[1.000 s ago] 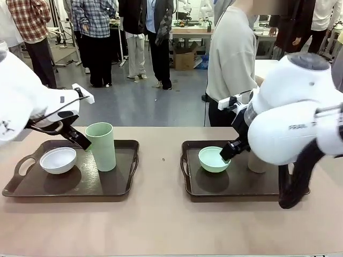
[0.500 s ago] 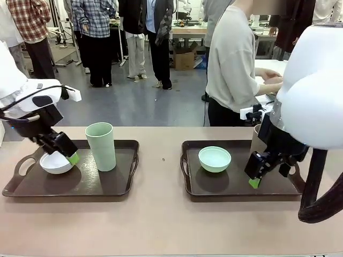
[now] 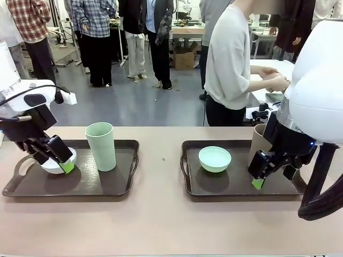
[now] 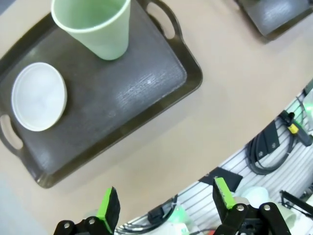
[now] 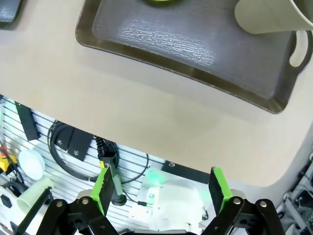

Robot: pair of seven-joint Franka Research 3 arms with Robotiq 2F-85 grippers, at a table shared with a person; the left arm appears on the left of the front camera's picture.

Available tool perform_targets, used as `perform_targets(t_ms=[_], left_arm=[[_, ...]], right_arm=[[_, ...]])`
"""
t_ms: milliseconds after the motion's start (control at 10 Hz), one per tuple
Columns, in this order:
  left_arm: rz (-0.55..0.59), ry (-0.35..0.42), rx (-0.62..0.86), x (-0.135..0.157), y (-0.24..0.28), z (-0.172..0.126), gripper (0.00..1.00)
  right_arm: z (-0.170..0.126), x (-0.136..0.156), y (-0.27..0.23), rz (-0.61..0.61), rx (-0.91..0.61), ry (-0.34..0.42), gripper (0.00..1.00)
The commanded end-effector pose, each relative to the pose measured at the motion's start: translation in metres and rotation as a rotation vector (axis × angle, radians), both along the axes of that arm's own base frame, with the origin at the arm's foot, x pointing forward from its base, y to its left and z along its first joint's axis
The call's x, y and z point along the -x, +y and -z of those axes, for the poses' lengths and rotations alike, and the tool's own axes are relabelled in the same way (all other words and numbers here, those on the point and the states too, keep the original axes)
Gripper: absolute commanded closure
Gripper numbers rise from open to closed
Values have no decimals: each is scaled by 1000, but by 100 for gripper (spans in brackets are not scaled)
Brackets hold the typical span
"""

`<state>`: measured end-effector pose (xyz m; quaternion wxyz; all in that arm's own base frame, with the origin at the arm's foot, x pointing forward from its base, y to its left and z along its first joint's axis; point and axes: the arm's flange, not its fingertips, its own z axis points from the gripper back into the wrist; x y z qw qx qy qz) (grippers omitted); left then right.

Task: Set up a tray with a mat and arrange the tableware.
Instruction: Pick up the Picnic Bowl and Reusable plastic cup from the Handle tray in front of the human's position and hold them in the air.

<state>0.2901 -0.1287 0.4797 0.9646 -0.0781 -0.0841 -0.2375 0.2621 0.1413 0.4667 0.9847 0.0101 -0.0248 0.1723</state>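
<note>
Tableware light and slick

Smooth white bowl [image 4: 38, 96] and pale green cup [image 3: 102, 145] stand on left tray [image 3: 86, 182]; mint bowl [image 3: 214, 158] and tan cup [image 3: 257, 142] on right tray [image 3: 214, 184]. All look light, stiff and slick, probably best pinched across a rim. Open and empty hang left gripper [image 4: 165, 200] and right gripper [image 5: 160, 188]. No label reads.

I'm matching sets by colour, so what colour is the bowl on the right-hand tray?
The bowl is mint green, clearest in the front view.
</note>
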Motion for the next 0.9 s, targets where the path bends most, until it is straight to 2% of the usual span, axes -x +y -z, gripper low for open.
perform_targets(t_ms=[0, 100, 200, 300, 400, 600, 800], left_arm=[[9, -22, -3, -8, 2, 3, 0], [0, 0, 0, 0, 0, 0, 0], [38, 25, 127, -5, 8, -4, 0], [45, 7, 214, -1, 22, -12, 0], [32, 26, 294, -1, 35, -19, 0], [-1, 71, 440, -7, 69, -18, 0], [-55, 124, 621, -20, 127, -15, 0]], right_arm=[[1, 0, 2, -9, -7, 5, 0], [0, 0, 0, 0, 0, 0, 0], [-3, -11, -18, 21, -73, 5, 0], [-13, -21, -54, 80, -211, 24, 0], [-21, -28, -83, 134, -346, 32, 0], [-28, -27, -136, 191, -505, 19, 0], [-33, -16, -196, 272, -664, 13, 0]])
